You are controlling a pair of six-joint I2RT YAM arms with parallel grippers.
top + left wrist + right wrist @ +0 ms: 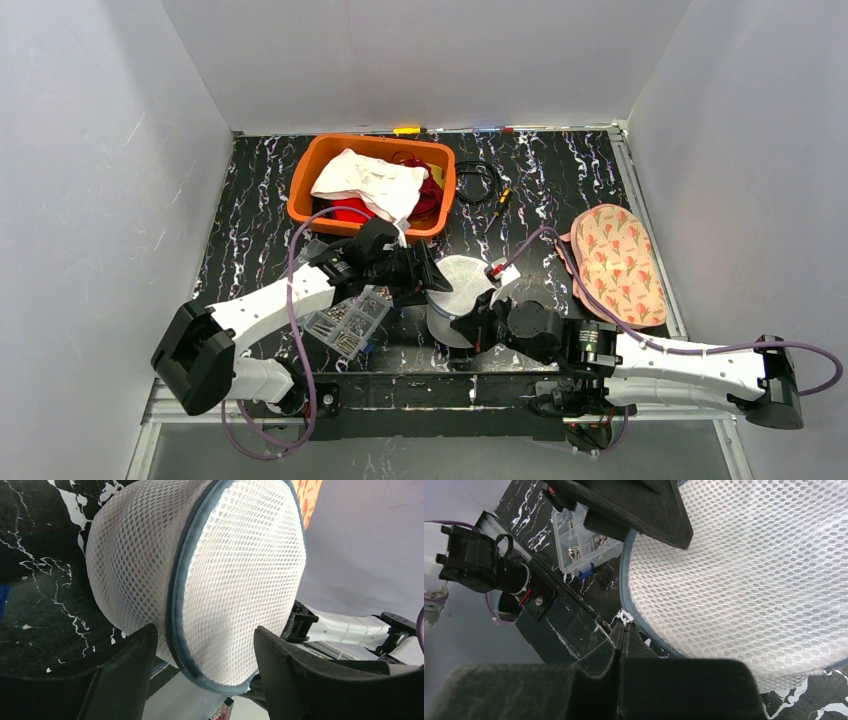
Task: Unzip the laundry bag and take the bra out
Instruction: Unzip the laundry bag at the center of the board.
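- Left wrist view: left jaws are closing on the laundry bag [240,570], spread wide across its zippered edge.
- Right jaws are pinching the white zipper pull [624,616], fully closed.
- Bag is sitting mid-bench [560,170], between both arms.

The table [560,180] holds one laundry bag [462,290], one orange basket [303,190], one floral pad [618,262], one parts box [347,322], one cable [480,182].

Robot lab booth, plain white walls [90,150], black marbled table [560,170]
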